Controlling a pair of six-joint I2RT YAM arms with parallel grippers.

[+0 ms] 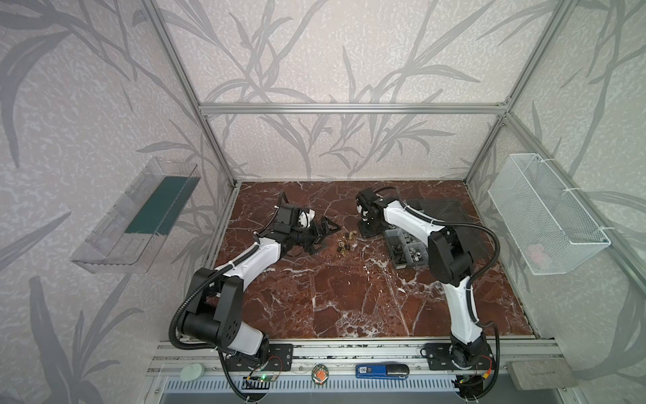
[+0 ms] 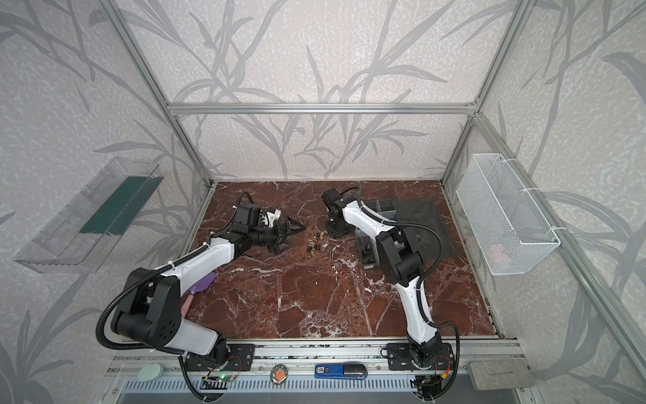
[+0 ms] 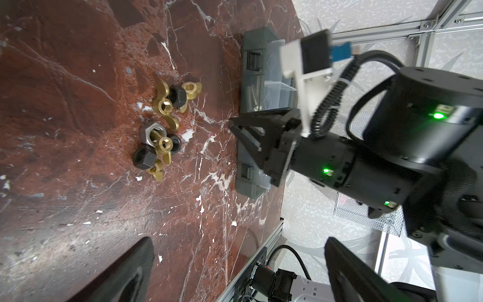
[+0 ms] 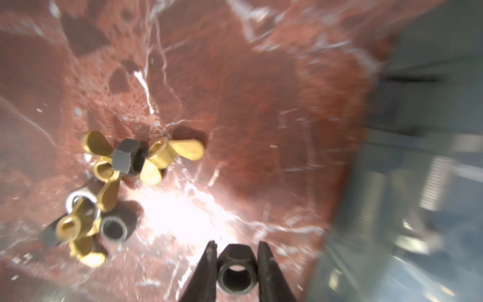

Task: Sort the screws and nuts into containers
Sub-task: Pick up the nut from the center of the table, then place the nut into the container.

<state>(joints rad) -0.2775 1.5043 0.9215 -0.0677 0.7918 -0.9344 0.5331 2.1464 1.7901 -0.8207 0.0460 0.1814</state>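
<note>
A small pile of nuts (image 1: 346, 241) (image 2: 316, 241), brass wing nuts and dark hex nuts, lies mid-table, sharp in the left wrist view (image 3: 162, 130). My right gripper (image 4: 237, 246) is shut on one dark hex nut (image 4: 237, 273), held just above the table beside the pile (image 4: 115, 193). In both top views it (image 1: 367, 229) (image 2: 335, 229) points down between the pile and the grey organizer box (image 1: 390, 245) (image 2: 360, 245). Its compartments (image 3: 248, 86) hold some metal parts, and its lid (image 1: 440, 210) lies open to the right. My left gripper (image 1: 328, 232) (image 3: 237, 272) stands open and empty left of the pile.
A white wire basket (image 1: 545, 213) hangs on the right wall. A clear bin with a green strip (image 1: 140, 217) hangs on the left wall. A purple spatula (image 2: 202, 283) lies under my left arm. The aluminium rail (image 1: 349, 349) edges the table front.
</note>
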